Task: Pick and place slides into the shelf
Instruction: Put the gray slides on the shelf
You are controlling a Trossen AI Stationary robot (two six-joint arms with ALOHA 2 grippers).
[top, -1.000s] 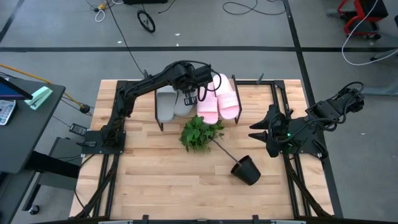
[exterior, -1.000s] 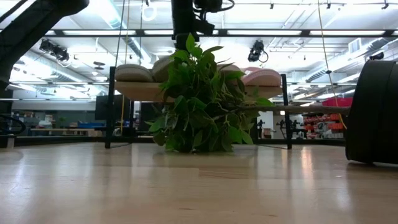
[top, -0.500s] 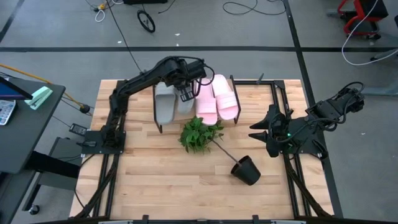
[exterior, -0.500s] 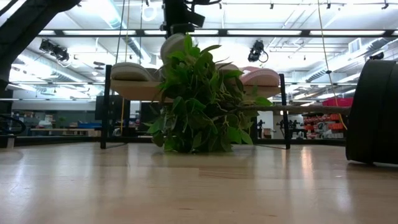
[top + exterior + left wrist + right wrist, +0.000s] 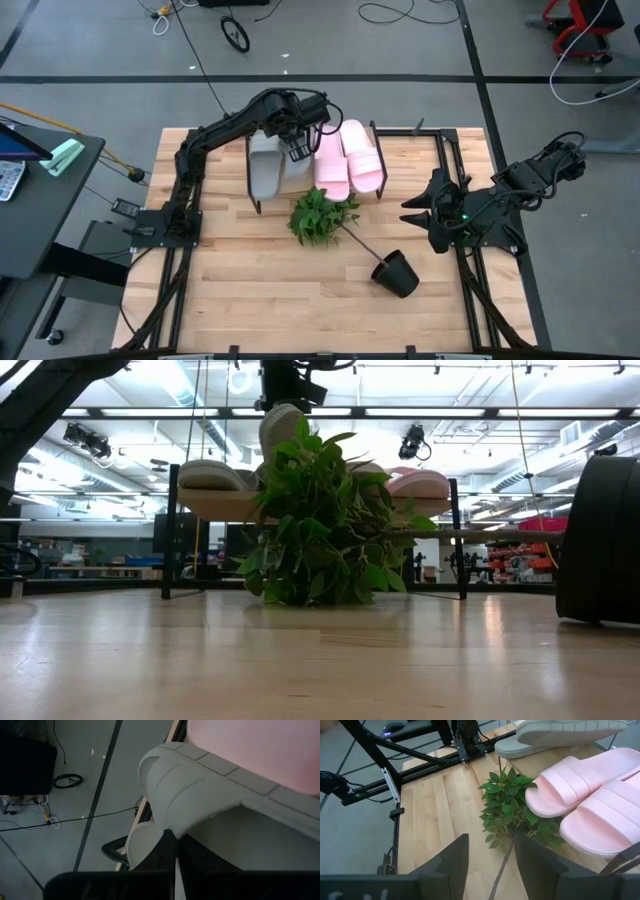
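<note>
**Last grey slide going onto the shelf**

Three slides look settled. The two pink slides [image 5: 352, 160] lie side by side on the right half of the shelf [image 5: 372, 190], and one grey slide [image 5: 264, 172] lies flat at the left end. The fourth, the second grey slide [image 5: 299, 166], is the one I have in my left claw [image 5: 297, 152]. My fingers are pinched tight on its strap, and from table height it stands tilted with one end raised above the shelf [image 5: 283, 428]. In my judgement the job is nearly finished: this slide has to come down flat in the gap between the grey one and the pink ones, and then I let go.

That gap is snug. The flat grey slide is just beside it on one side and the nearer pink slide is just beside or touching on the other, so I would lower straight down and not sweep sideways. The shelf's black rod frame stands up at the corners. The spilled plant [image 5: 320, 214] lies on the table just in front of the shelf, with its stem running back to the tipped black pot [image 5: 396, 273]. The leaves crowd the front edge, so the clearest room for leaving is upward.

My right claw [image 5: 413, 216] waits with its fingers apart near the table's right edge, well apart from the shelf, holding nothing.
</note>
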